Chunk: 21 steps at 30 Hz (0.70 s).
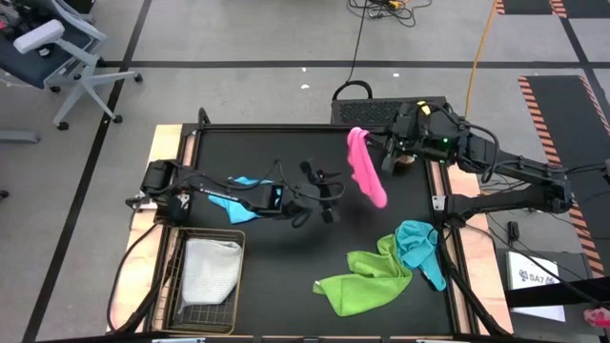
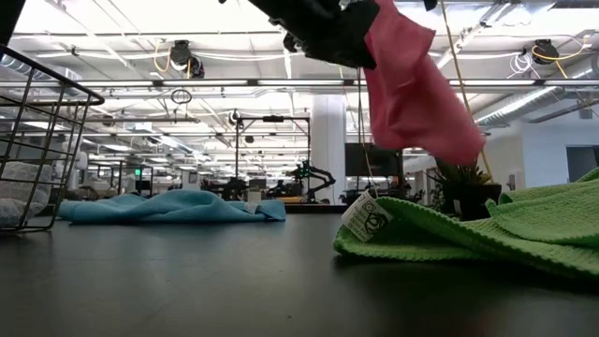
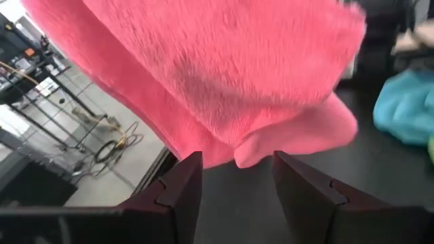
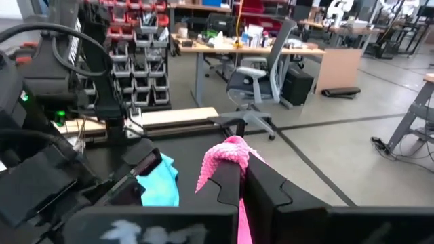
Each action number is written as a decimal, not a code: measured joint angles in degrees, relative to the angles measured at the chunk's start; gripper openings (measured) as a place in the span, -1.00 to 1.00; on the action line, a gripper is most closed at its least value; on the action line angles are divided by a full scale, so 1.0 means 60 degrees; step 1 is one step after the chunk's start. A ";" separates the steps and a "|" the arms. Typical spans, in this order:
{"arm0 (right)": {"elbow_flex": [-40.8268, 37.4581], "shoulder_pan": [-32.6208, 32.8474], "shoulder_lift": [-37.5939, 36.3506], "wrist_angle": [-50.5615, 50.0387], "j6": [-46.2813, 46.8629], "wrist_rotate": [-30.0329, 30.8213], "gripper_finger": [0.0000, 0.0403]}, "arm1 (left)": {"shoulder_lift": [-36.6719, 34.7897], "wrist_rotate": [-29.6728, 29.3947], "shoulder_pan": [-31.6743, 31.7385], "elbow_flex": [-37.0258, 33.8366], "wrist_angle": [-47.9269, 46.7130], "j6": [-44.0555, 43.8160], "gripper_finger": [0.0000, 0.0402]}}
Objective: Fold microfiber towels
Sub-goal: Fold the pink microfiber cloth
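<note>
The pink towel (image 1: pixel 365 170) is pinched by one top corner in the right hand (image 4: pixel 242 177) and is hung above the far side of the desk (image 1: pixel 286 250). The left hand (image 1: pixel 328 195) is held spread just beside its lower edge, gripping nothing. The lime green towel (image 1: pixel 364 279) and teal towel (image 1: pixel 419 246) are heaped together near the right front; the light blue towel (image 1: pixel 234 195) is under the left arm.

Left gripper (image 3: pixel 234 186) mid-table with fingers apart; right gripper (image 4: pixel 243 177) raised at far edge, fingers together.
</note>
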 joint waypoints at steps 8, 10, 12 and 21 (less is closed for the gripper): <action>0.0007 -0.0187 0.0815 0.0841 -0.0895 0.0446 -1.00 | 0.0038 0.0350 -0.0205 0.0009 0.0929 -0.0169 -0.09; 0.0007 -0.0319 0.1060 0.0902 -0.1042 0.0604 -1.00 | 0.0038 0.0180 -0.0283 0.0009 0.0888 -0.0057 -0.09; 0.0007 -0.0417 0.1288 0.0907 -0.1078 0.0567 -1.00 | 0.0038 -0.0071 -0.0335 0.0009 0.0807 0.0047 -0.09; 0.0007 -0.0109 0.1391 0.1679 -0.1050 0.0488 -1.00 | 0.0038 -0.2429 -0.0075 0.0009 -0.0395 -0.0703 -0.09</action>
